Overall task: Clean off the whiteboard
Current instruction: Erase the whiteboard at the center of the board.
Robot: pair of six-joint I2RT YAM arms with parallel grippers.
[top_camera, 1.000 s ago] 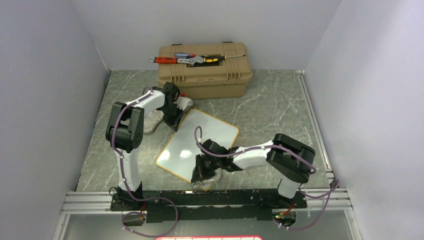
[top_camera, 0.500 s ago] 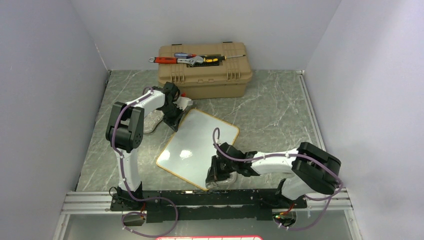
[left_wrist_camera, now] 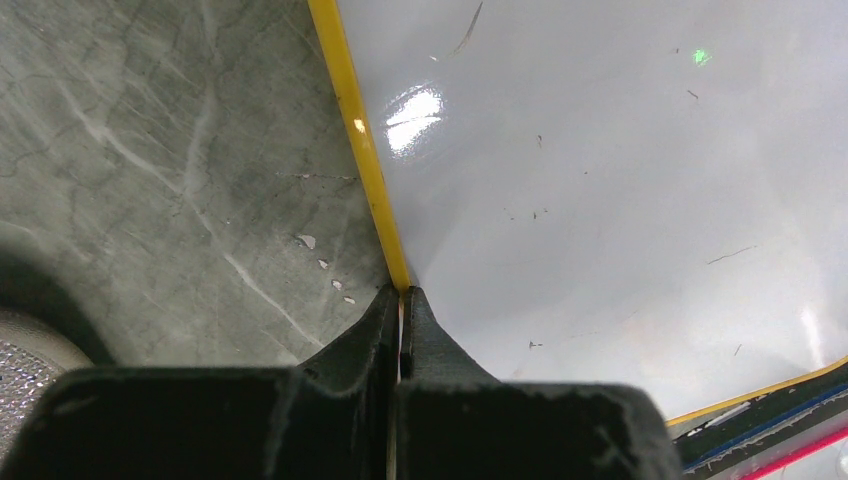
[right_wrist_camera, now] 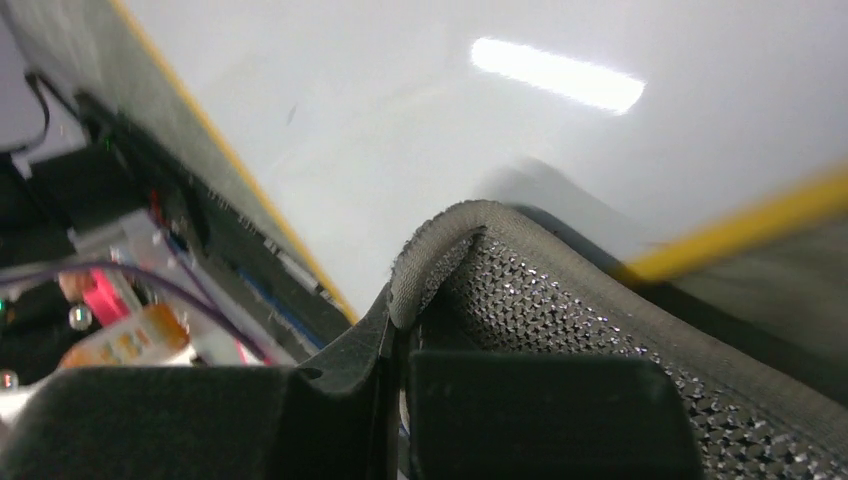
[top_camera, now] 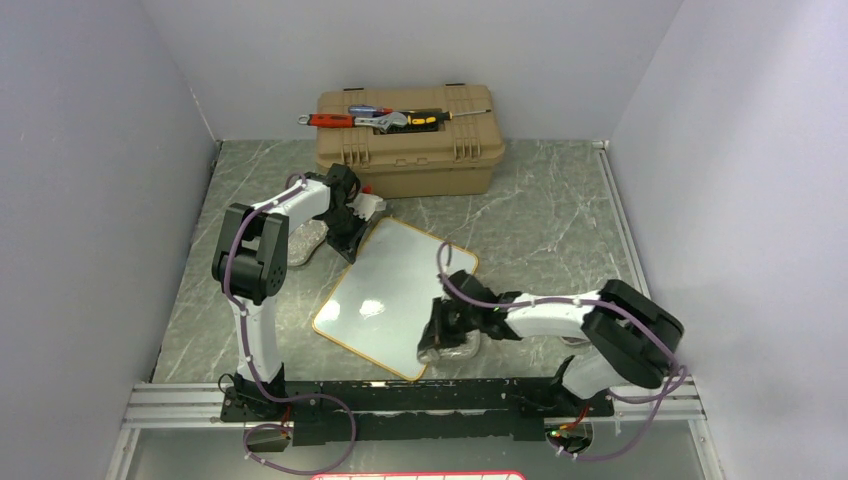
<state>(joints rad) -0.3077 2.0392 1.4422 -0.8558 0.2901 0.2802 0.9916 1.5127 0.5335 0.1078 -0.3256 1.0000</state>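
**Rim pinched, cloth (top_camera: pixel 458 346) at the whiteboard (top_camera: pixel 390 285) edge**

The whiteboard lies flat and askew mid-desk (top_camera: pixel 545 210). The left fingers (left_wrist_camera: pixel 366 335) are closed on its yellow left rim, near the far corner. The right fingers (right_wrist_camera: pixel 350 345) clamp a grey mesh cloth lying across the near-right rim.

left arm (top_camera: pixel 262 250) rises from its base, elbow high, forearm reaching right, wrist tipped down. left gripper (left_wrist_camera: pixel 401 292) has its jaws pinched tight on the whiteboard (top_camera: pixel 385 285) rim. right arm (top_camera: pixel 560 315) lies low, stretched leftward. right gripper (top_camera: pixel 447 335) points down, jaws clamped on a mesh cloth (right_wrist_camera: pixel 560 300).
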